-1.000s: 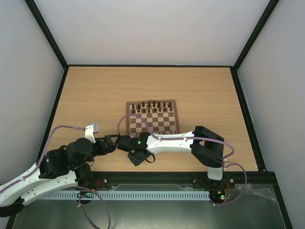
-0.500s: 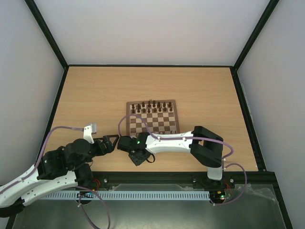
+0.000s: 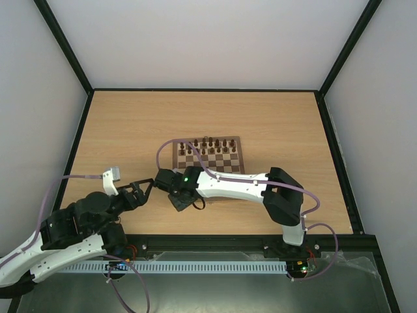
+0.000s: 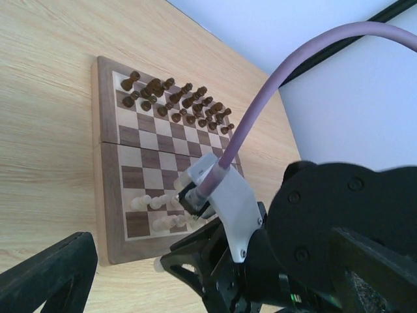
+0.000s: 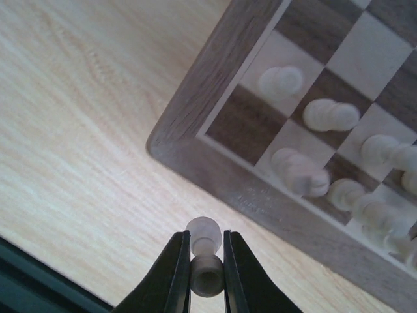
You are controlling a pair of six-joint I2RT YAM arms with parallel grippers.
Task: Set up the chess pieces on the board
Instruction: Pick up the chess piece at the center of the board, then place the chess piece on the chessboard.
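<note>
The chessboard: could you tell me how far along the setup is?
On the board, dark pieces line the far rows and several cream pieces stand near. In hand: right gripper shut on a cream pawn beside the corner. Remaining: at least the empty corner square.

Light: was bright, even and diffuse.
Shadows: lay faint and soft on the table (image 3: 130, 130).
Focus: pale pieces (image 5: 326, 114) looked blurred up close.

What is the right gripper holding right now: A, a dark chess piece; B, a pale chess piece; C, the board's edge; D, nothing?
B: the right wrist view shows the right gripper shut on a pale chess piece, just off the corner of the board.
</note>
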